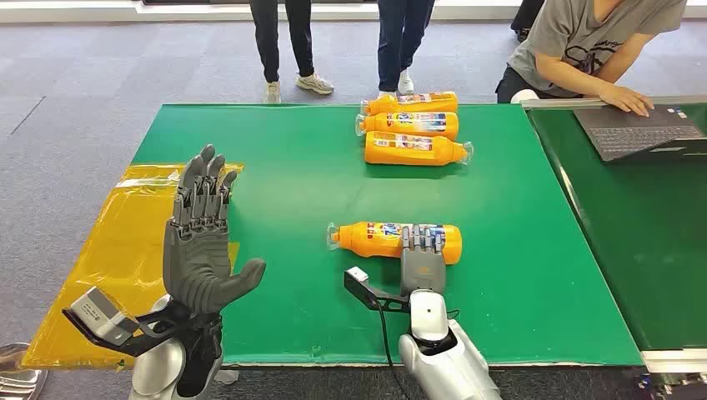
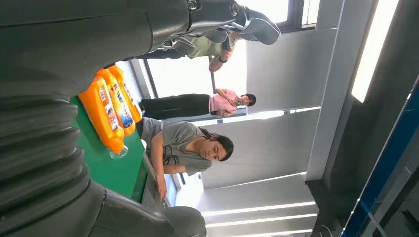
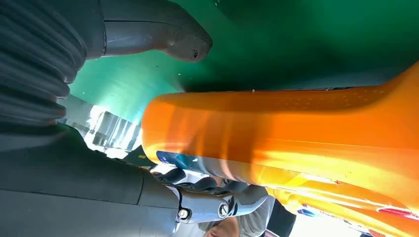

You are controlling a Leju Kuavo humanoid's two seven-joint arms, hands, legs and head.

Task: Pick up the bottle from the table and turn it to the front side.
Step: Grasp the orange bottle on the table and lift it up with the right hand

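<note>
An orange bottle (image 1: 375,239) lies on its side on the green table (image 1: 292,167), cap pointing left, label up. My right hand (image 1: 423,254) reaches over its base end from the near side, and its fingers (image 3: 212,197) lie across the bottle's (image 3: 296,128) body. The thumb (image 3: 168,34) stands off the bottle, with bare table showing between them. The bottle rests on the table. My left hand (image 1: 200,242) is raised over the table's near left corner, upright, fingers spread, holding nothing.
Three more orange bottles (image 1: 413,125) lie side by side at the table's far edge, also seen as bottles (image 2: 111,106). A yellow sheet (image 1: 125,242) lies on the table's left side. A seated person (image 1: 584,42) works a laptop (image 1: 638,129) on the adjoining right table; others stand behind.
</note>
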